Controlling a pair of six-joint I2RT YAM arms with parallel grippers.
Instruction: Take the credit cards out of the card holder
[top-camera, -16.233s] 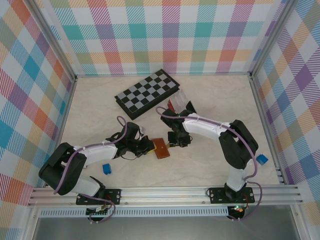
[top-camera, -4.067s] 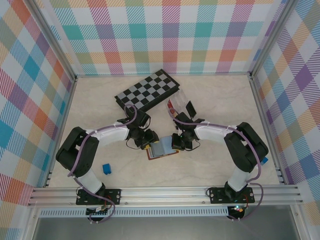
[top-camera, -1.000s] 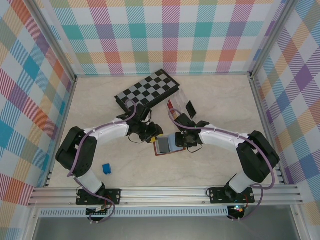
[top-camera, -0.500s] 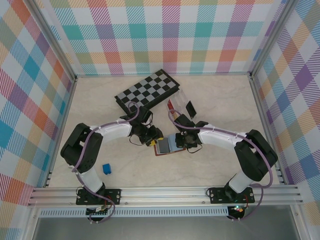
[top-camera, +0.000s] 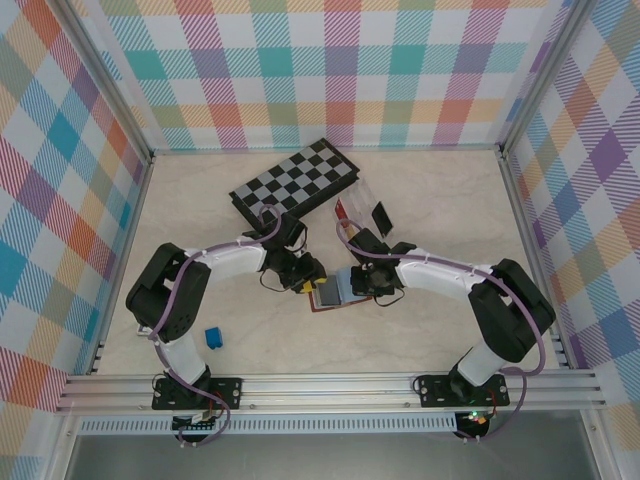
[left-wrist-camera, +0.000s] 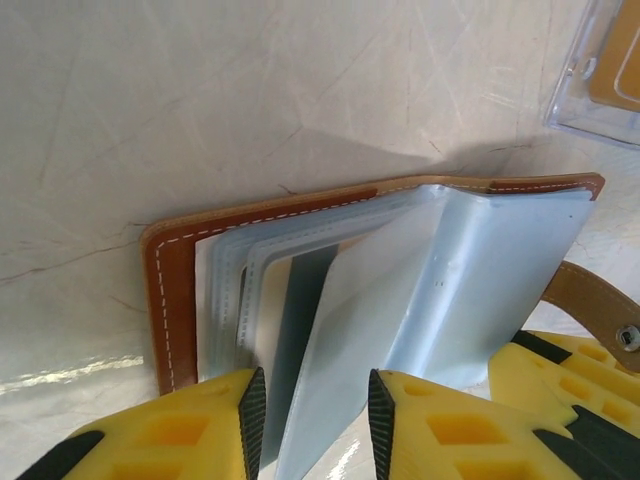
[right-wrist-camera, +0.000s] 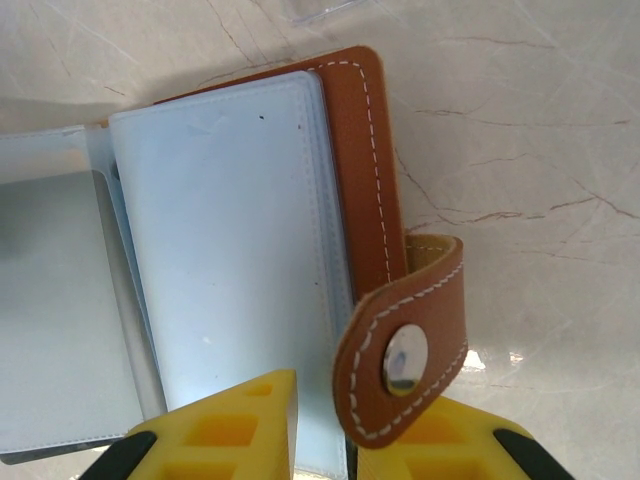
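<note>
The brown leather card holder (top-camera: 330, 298) lies open on the table between both arms, its pale blue-grey sleeves fanned out. In the left wrist view my left gripper (left-wrist-camera: 310, 405) stands at the holder's (left-wrist-camera: 168, 290) near edge, jaws apart, with one raised sleeve (left-wrist-camera: 400, 300) passing loosely between the pads. A credit card (left-wrist-camera: 285, 310), pale with a dark band, sits inside the flatter sleeves. My right gripper (right-wrist-camera: 325, 425) is shut on the holder's right edge (right-wrist-camera: 360, 150), beside the curled snap tab (right-wrist-camera: 405, 355). From above, the left gripper (top-camera: 306, 280) and right gripper (top-camera: 356, 284) flank the holder.
A folded chessboard (top-camera: 295, 187) lies behind the holder. A clear plastic compartment box (top-camera: 365, 210) sits just behind the right gripper, its corner also showing as the box (left-wrist-camera: 600, 60) in the left wrist view. A small blue block (top-camera: 213, 337) rests near the left arm's base.
My left gripper has slid a little right onto the holder's left edge and its jaws have opened wider. The right gripper and the holder stay put.
</note>
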